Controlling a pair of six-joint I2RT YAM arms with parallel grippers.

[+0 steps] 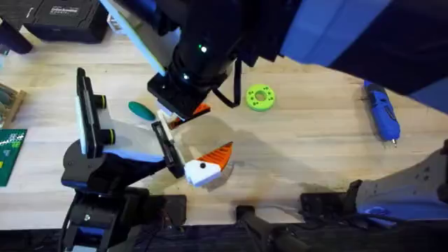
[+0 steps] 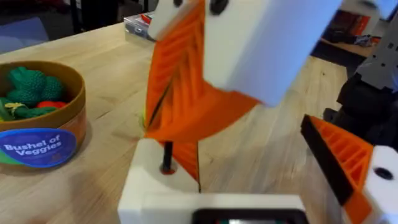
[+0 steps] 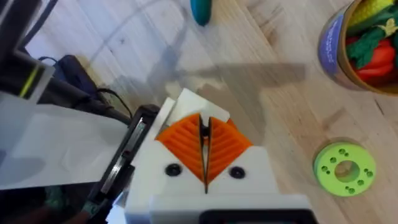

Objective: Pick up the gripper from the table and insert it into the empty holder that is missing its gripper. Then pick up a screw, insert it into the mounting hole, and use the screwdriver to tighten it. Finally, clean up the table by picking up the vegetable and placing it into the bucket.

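My left gripper (image 1: 183, 147) stands open on the table (image 1: 301, 161). One finger carries an orange pad (image 2: 342, 158). The other finger also has its orange pad, set in the white holder (image 2: 149, 190) with a dark mounting hole (image 2: 166, 168). My right gripper (image 3: 204, 121) reaches across from above, shut on a dark screw (image 2: 185, 157), whose lower end is at the holder's mounting hole. The teal vegetable (image 1: 141, 110) lies just left of both grippers. A blue screwdriver (image 1: 381, 112) rests at the far right. The bucket (image 2: 43, 140), holding toy vegetables, shows in both wrist views. The screw is visible in the left wrist view.
A lime-green ring (image 1: 260, 98) lies right of the right gripper. Black cases (image 1: 63, 17) sit at the back left, and a green board (image 1: 10, 154) at the left edge. Bare wood lies between the ring and the screwdriver.
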